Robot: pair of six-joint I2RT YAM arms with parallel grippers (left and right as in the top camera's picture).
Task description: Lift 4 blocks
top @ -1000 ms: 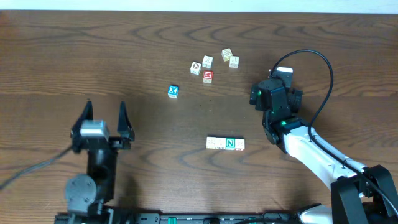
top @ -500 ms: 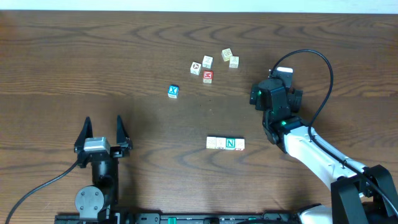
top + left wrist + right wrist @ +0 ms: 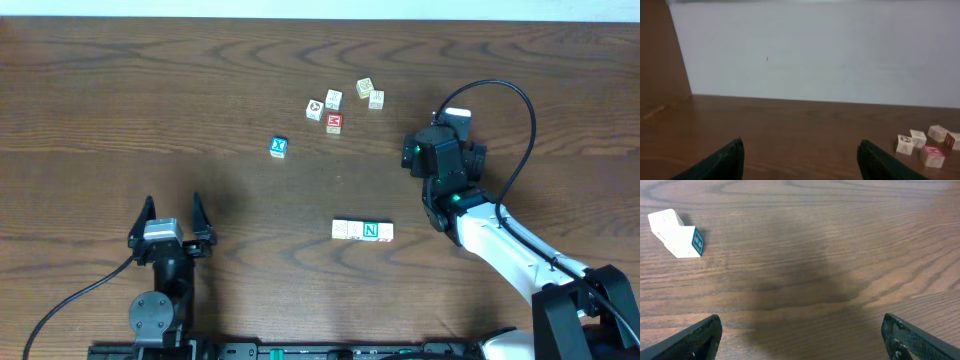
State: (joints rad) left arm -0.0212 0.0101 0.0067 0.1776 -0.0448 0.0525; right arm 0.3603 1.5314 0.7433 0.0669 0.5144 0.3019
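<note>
The blocks (image 3: pixel 362 231) lie in a short row on the table right of centre: two white ones, one with a green N (image 3: pixel 371 231), and a pale one at the right end. In the right wrist view two loose cubes at the back sit at the far upper left, well away from my right gripper (image 3: pixel 800 325), which is open and empty. My right wrist (image 3: pixel 445 160) hovers up and to the right of the row. At the front left my left gripper (image 3: pixel 173 203) is open with nothing between its fingers (image 3: pixel 801 145); the row is out of its view.
Several loose cubes (image 3: pixel 340 104) are scattered at the back centre, a red one (image 3: pixel 334 122) among them; they also show in the left wrist view (image 3: pixel 925 145). A blue cube (image 3: pixel 279 146) lies alone left of them. A white wall (image 3: pixel 815 50) rises behind the table.
My left arm has drawn back toward the front edge and sunk lower, its gripper still open. The right arm and the blocks have not moved.
</note>
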